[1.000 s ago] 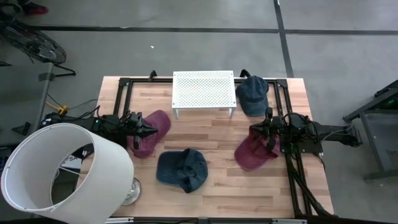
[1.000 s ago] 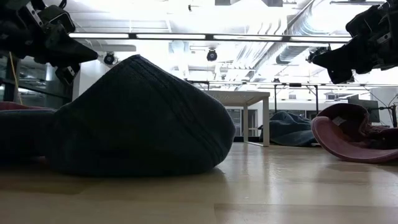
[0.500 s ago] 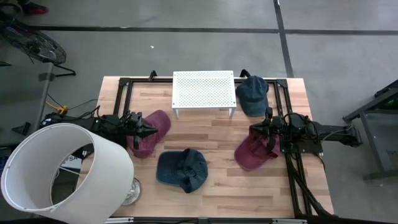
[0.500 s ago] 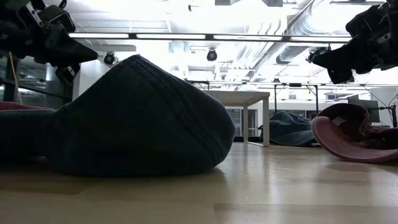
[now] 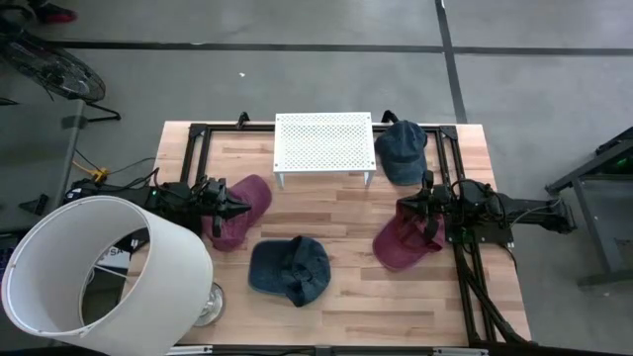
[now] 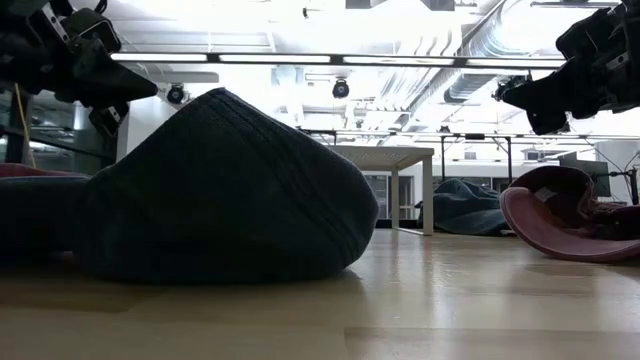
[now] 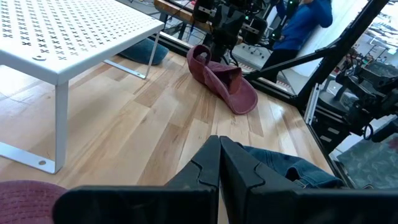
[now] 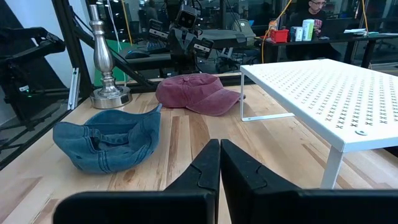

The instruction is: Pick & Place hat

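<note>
While both arms stayed over the wooden table (image 5: 346, 287), nothing differed from the views of a second before: each item kept its place and neither gripper shifted.

Item one: left gripper (image 5: 243, 207), fingers pressed together on nothing, poised over the maroon hat (image 5: 240, 212) at the table's left side.

Item two: right gripper (image 5: 401, 207), likewise clenched and empty, poised just above the second maroon hat (image 5: 404, 243), which lay tilted with its opening turned up at the right side of the table.

Item three: blue denim hat (image 5: 289, 270), lying near the front middle of the table, between the two maroon ones and apart from both. It filled much of the left half of the low view.

Item four: dark blue hat (image 5: 401, 149), resting at the far right, just beside the white perforated rack (image 5: 323, 143), which stood on thin legs at the far middle.

Item five: lamp (image 5: 99, 272) with a white shade, on a silver base at the front left corner.

Item six: person in a blue top (image 7: 301, 22), beyond the table in the left wrist view.
</note>
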